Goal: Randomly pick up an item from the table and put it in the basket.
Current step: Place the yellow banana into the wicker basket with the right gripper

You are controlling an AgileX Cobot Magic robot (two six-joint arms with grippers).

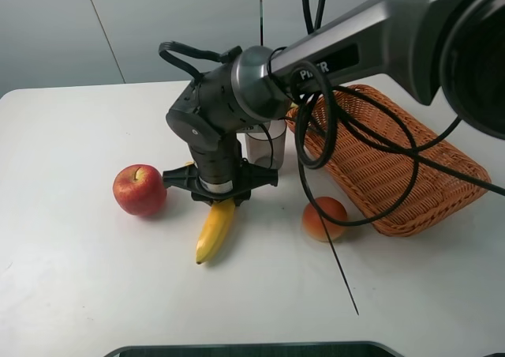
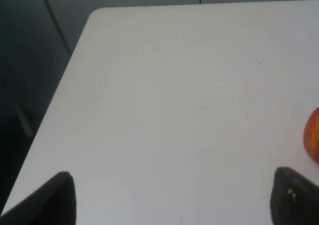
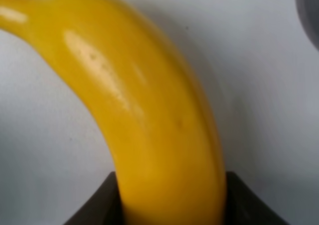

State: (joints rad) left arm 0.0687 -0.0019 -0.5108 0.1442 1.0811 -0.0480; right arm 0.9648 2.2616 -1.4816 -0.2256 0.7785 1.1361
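The yellow banana (image 1: 215, 231) lies on the white table (image 1: 79, 278) near the middle. My right gripper (image 1: 221, 187) has reached across and points straight down over the banana's middle. In the right wrist view the banana (image 3: 149, 110) fills the frame, and the two dark fingers (image 3: 99, 205) press against both its sides. The wicker basket (image 1: 418, 229) stands to the right and holds nothing that I can see. My left gripper (image 2: 174, 205) is open and empty above bare table, at a corner; it does not show in the exterior high view.
A red apple (image 1: 140, 189) sits left of the banana and shows at the edge of the left wrist view (image 2: 313, 135). A grey translucent cup (image 1: 264, 148) stands behind the gripper. A round orange-red fruit (image 1: 323, 218) lies beside the basket. Black cables hang over the basket.
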